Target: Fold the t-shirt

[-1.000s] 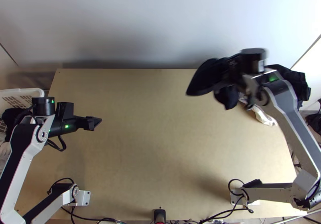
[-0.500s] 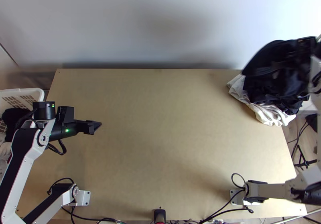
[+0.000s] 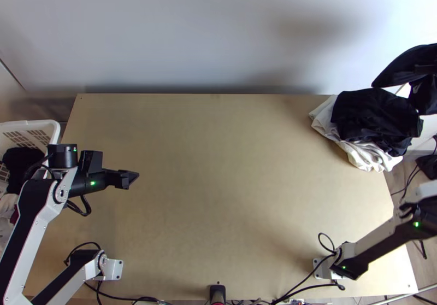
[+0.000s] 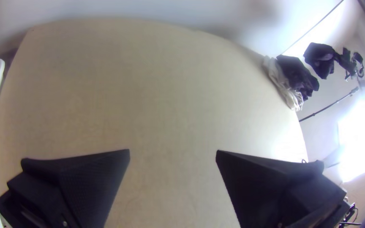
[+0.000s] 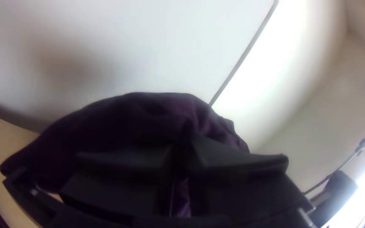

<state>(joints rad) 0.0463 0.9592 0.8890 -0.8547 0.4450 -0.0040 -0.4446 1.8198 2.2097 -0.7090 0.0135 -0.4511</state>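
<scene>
In the top view my left gripper [image 3: 129, 179] is over the table's left part; in the left wrist view the left gripper [image 4: 172, 153] stands open with nothing between its fingers. At the far right edge of the top view, my right gripper [image 3: 428, 69] holds a dark cloth [image 3: 401, 71], likely the t-shirt, hanging loosely beyond the table's far right corner. The right wrist view has the right gripper [image 5: 181, 145] shut on the bunched dark cloth [image 5: 140, 112], which drapes around its fingers. The left wrist view shows this cloth [image 4: 319, 59] hanging in the air too.
A pile of black cloth [image 3: 371, 113] on white cloth [image 3: 363, 156] lies on the far right corner of the table [image 3: 218, 185]. A white basket [image 3: 52, 127] with clothes stands at the left edge. Bare tabletop stretches between the arms.
My right gripper has carried the dark cloth rightward, past the pile and partly out of the top view. The left gripper has shifted slightly toward the near edge.
</scene>
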